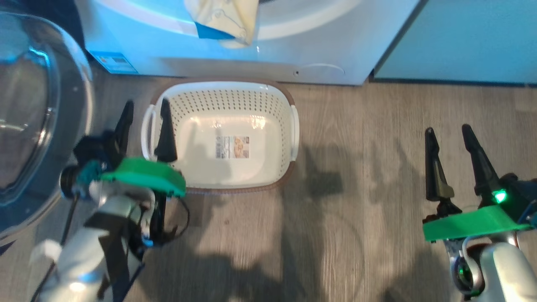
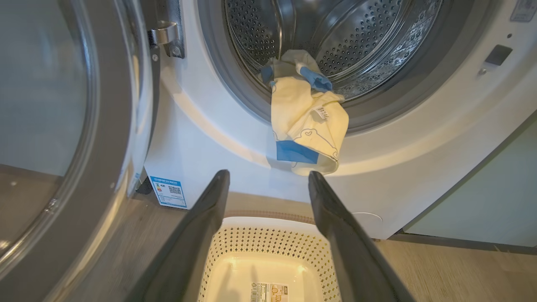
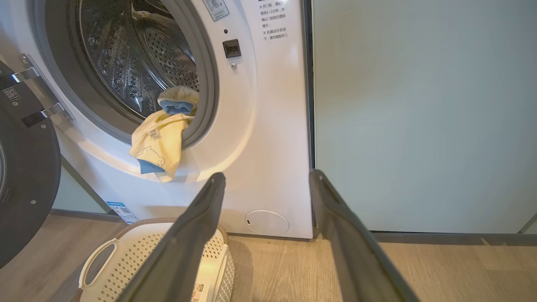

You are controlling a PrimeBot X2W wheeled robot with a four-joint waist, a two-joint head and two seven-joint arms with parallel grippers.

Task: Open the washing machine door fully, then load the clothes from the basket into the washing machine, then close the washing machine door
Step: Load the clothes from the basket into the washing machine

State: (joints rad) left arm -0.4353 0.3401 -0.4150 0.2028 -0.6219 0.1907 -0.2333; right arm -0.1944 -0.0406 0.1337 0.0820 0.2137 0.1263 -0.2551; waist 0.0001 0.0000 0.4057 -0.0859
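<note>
both hands hung spread and empty: left hand [image 1: 146, 103] over the basket [image 1: 289, 100] rim, right hand [image 1: 447, 129] above the floor [image 1: 356, 176]. clothes [image 2: 306, 126] drooped half out of the washing machine [image 2: 201, 138]. loading looked unfinished; next, tuck them inside, then shut the washing machine door [image 2: 109, 126].

The head camera looks steeply down on the basket [image 1: 226, 100]. Both wrist cameras sit low (and close), facing the washing machine [image 2: 197, 138]; they share its drum [image 2: 356, 42] and the clothes [image 2: 304, 121].

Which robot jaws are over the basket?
Those of the left gripper: they straddle the left rim of the basket, while the right gripper hangs over the floor alone.
</note>
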